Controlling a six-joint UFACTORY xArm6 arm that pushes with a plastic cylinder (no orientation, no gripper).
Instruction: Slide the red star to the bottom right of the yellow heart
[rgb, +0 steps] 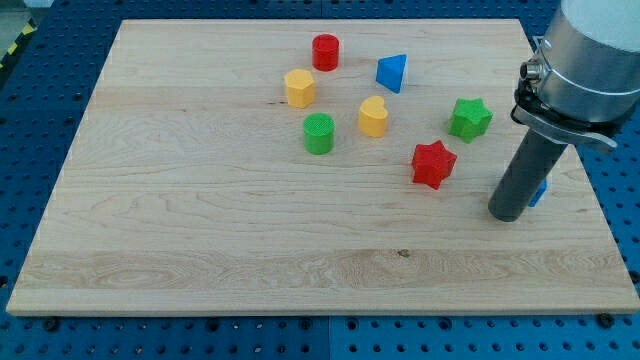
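No jaws are fitted. My tip is set right of the red star, which lies lower right of the yellow heart. Overshoot leftward is judged possible, were the star pushed too far.

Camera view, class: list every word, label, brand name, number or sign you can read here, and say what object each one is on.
None: no readable text shows anywhere.
Wooden board: bare grain only.
Red star, yellow heart and the other blocks: plain colours, no marks.
Rod ending in my tip, to the view's right of the red star: no label visible.
Yellow-black stripe at the view's top left: pattern only, no letters.
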